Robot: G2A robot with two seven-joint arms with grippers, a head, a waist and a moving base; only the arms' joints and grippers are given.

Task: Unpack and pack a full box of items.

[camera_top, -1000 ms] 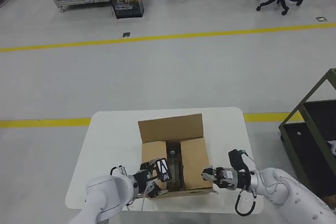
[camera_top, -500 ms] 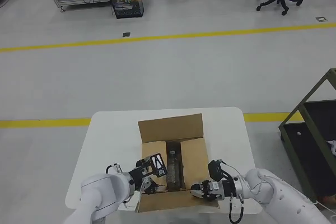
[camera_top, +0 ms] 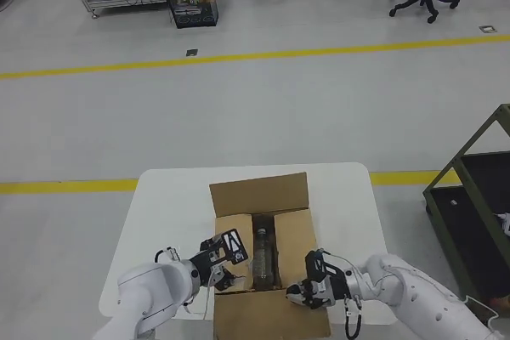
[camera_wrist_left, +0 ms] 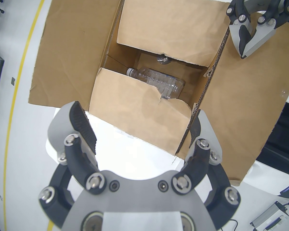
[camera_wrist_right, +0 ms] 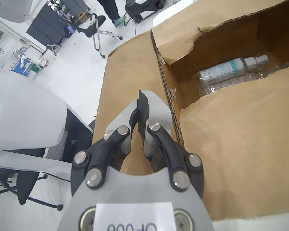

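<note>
White table (camera_top: 161, 221) bears the box (camera_top: 259, 197); left gripper (camera_wrist_left: 137, 111) gapes empty at its seven o'clock, right gripper (camera_wrist_right: 142, 102) shut at five.

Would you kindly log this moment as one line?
box: on table, partly open | bottle: lying inside | left gripper: open, beside box | right gripper: shut, over near flap

- left gripper (camera_wrist_left: 137, 114): fingers spread wide apart, pointing forward and inward (towards the other arm).
- right gripper (camera_wrist_right: 140, 103): pads pressed together, apparently with nothing between them; it points inward, and its forearm slants in from the right.
</note>
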